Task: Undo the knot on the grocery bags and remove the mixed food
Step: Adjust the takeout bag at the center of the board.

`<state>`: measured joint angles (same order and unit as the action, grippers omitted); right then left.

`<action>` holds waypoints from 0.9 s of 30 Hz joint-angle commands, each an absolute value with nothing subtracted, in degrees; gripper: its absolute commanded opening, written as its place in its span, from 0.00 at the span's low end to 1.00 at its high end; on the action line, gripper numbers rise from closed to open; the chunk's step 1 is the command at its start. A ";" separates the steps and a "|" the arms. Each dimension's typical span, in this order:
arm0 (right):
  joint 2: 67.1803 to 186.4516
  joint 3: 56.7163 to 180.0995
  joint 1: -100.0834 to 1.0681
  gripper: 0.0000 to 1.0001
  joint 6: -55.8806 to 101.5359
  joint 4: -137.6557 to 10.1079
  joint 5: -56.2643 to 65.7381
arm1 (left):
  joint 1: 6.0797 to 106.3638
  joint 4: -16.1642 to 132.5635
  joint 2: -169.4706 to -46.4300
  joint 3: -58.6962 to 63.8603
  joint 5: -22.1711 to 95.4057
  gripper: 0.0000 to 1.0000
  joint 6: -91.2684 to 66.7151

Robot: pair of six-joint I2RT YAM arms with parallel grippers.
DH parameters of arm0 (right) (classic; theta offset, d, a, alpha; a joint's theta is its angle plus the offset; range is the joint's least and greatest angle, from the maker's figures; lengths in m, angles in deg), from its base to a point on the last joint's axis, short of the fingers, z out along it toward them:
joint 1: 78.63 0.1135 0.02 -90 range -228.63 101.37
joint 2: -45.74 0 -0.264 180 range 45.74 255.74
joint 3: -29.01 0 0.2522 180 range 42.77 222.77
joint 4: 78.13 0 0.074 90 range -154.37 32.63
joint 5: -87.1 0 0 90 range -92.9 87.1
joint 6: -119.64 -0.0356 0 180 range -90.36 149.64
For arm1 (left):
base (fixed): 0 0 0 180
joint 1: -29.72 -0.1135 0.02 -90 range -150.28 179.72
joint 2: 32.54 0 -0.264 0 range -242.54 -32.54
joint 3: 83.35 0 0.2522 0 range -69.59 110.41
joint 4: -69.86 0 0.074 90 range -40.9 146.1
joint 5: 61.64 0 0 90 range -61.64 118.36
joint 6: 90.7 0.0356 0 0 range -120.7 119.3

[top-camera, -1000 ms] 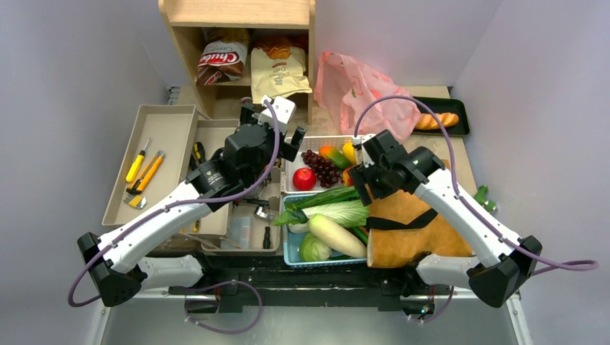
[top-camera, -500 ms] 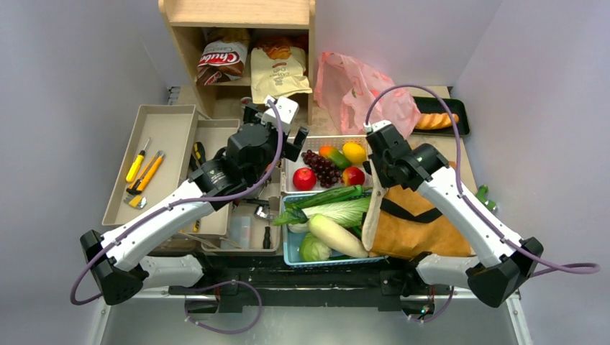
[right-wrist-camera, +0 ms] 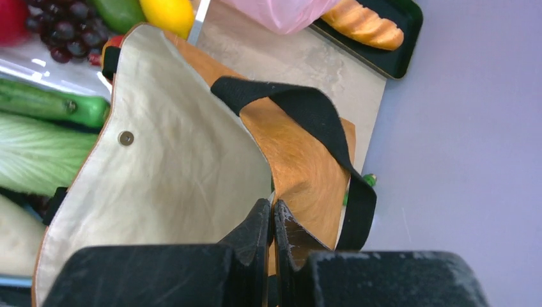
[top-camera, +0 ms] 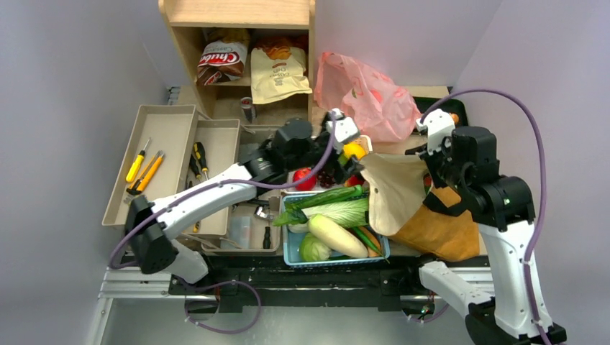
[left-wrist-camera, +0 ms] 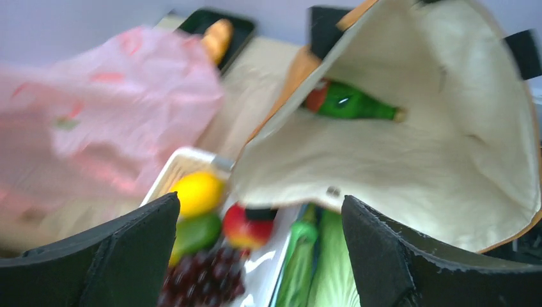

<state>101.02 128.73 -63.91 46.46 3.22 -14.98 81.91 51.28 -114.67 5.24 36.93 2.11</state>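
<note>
At three o'clock, right pincer clamps the brown bag open; left pincer, jaws wide, should reach straight for the green item.

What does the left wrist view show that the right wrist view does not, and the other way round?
Only left wrist: a green bottle inside the brown bag, framed by the open left end effector. Only right wrist: the right end effector shut on the bag's rim, and a white radish. Both: the pink bag, bread, grapes, yellow fruit.
</note>
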 commanded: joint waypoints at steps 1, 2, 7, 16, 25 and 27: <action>98.01 131.39 -63.61 0.00 50.73 5.37 -9.04 | 87.64 63.95 -123.81 13.29 51.70 0.91 6.92; 96.87 131.90 -63.64 0.00 51.13 6.03 -8.36 | 88.72 65.28 -126.37 14.23 51.92 0.89 7.95; 95.82 132.23 -63.65 0.00 52.42 10.10 -12.66 | 92.15 67.95 -136.57 18.77 48.57 0.68 8.38; 89.15 121.66 -63.62 0.00 57.65 14.95 -24.51 | 93.78 68.14 -141.09 16.65 41.74 0.60 9.56; 95.86 119.32 -63.61 0.60 49.77 11.14 -22.44 | 92.39 75.44 -143.87 17.44 29.53 0.53 1.18; 96.85 117.07 -63.67 0.66 48.90 9.80 -22.91 | 91.30 75.22 -143.62 17.38 28.67 0.52 -4.60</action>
<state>94.95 120.20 -63.65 51.97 12.95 -21.76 93.14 69.20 -144.59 15.60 33.59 5.08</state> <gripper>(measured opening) 0.615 0.527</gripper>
